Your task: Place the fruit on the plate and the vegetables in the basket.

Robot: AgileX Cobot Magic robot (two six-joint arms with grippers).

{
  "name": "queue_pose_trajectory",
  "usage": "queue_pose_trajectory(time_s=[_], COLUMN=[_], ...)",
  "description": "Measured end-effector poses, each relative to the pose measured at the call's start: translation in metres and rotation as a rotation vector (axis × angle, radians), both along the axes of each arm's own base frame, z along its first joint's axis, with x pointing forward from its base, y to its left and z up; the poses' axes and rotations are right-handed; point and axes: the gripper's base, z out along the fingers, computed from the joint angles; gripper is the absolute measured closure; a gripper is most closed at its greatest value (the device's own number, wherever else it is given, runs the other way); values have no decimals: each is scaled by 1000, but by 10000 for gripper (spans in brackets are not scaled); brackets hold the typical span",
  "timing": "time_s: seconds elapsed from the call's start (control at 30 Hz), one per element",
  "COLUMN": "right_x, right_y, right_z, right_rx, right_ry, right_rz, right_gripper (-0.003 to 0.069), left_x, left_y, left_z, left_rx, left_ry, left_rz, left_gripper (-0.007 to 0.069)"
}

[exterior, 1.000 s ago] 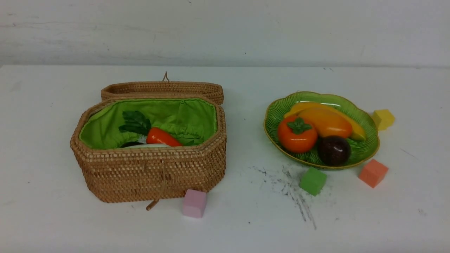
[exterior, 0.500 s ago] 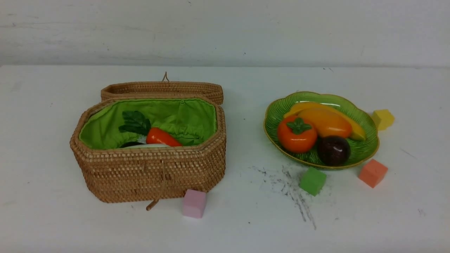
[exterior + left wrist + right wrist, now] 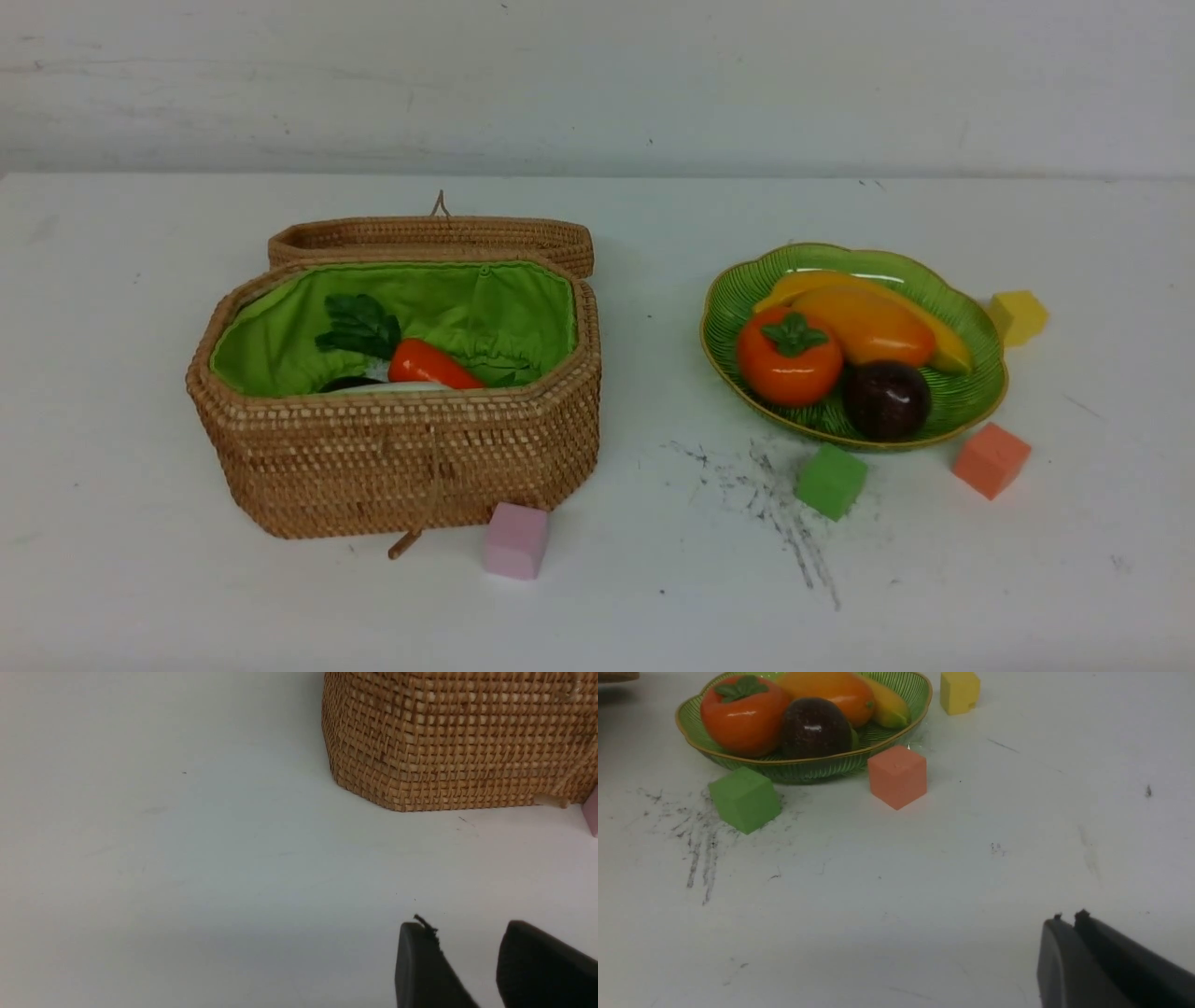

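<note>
The green plate [image 3: 971, 397] on the right holds the orange persimmon [image 3: 789, 359], the mango [image 3: 864, 327], the banana [image 3: 948, 350] and the dark mangosteen [image 3: 887, 399]. The open wicker basket [image 3: 401, 457] on the left holds the carrot [image 3: 431, 364] with its green leaves, a strip of white radish [image 3: 401, 386] and a dark bit of eggplant [image 3: 347, 383]. Neither arm shows in the front view. My left gripper [image 3: 465, 928] hangs open and empty over bare table near the basket's wall [image 3: 458, 742]. My right gripper [image 3: 1068, 918] is shut and empty, well short of the plate [image 3: 808, 767].
Foam cubes lie around: pink [image 3: 515, 539] at the basket's front, green [image 3: 830, 480] and salmon [image 3: 991, 459] before the plate, yellow [image 3: 1018, 316] at its right side. The basket's lid [image 3: 429, 238] lies back behind it. Black scuff marks [image 3: 775, 509] streak the white table.
</note>
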Motion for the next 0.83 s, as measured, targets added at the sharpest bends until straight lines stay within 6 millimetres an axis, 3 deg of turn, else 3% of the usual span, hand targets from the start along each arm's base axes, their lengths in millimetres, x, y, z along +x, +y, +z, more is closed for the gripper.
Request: queue_pose_trajectory(time_s=[0.17, 0.43, 0.83], right_x=[0, 0, 0], right_y=[0, 0, 0], right_z=[0, 0, 0], right_rx=[0, 0, 0], right_ry=[0, 0, 0], right_rz=[0, 0, 0], right_gripper=[605, 603, 603], left_x=[0, 0, 0], left_y=[0, -3, -3], left_z=[0, 0, 0], left_rx=[-5, -189, -204], left_ry=[1, 21, 21], left_rz=[0, 34, 37], left_gripper=[386, 386, 386])
